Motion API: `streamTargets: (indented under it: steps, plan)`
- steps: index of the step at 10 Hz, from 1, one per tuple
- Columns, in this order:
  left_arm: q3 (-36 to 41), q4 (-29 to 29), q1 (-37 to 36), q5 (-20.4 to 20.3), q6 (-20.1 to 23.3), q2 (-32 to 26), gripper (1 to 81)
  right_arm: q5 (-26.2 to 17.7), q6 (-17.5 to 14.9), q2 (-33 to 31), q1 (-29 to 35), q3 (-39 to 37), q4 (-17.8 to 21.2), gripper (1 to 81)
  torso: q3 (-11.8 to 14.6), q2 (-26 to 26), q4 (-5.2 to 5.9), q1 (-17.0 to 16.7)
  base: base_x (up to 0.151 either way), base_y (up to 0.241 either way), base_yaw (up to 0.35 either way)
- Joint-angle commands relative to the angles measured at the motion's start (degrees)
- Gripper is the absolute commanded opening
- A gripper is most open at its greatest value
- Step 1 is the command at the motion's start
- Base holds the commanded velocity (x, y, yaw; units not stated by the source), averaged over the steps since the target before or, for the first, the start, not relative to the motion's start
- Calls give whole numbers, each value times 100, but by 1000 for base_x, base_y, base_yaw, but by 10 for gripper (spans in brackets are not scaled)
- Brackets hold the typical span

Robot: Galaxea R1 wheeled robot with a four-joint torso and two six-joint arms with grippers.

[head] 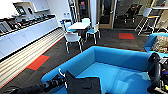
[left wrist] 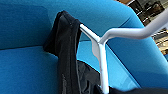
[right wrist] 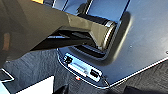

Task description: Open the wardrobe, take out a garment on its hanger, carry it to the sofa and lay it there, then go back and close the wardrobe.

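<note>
Garment on hanger reaches sofa, draped over seat near its left arm. I judge carrying done; release and closing wardrobe remain. My left gripper stretched low over sofa's left edge, holds hanger; finger state I cannot tell.

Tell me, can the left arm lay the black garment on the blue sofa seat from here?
Probably yes. The left gripper is at the sofa arm, and the garment on its hanger already hangs over the seat, with nothing between.
</note>
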Motion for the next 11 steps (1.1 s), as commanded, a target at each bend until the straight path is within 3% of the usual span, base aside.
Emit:
streamTargets:
  steps: [1,5,8,9,11]
  plan:
    - [260,58,-735,-105,-24,-390,811,-355,-9,40,9,72,-83,811,0,0,0,0,0,0,0]
    - [462,248,-331,-307,3,-505,811,-355,0,40,9,63,-74,811,0,0,0,-2,0,0,0]
    - [1456,1490,459,-263,-6,-540,811,-347,8,31,61,63,-30,811,0,0,0,-2,0,0,0]
    - [1630,1847,775,-245,-6,-505,811,-347,8,39,70,46,-30,811,420,0,0,-2,0,0,0]
    - [1851,2394,1390,-245,-6,-523,811,-224,17,40,70,36,-12,811,628,0,0,0,0,0,0]
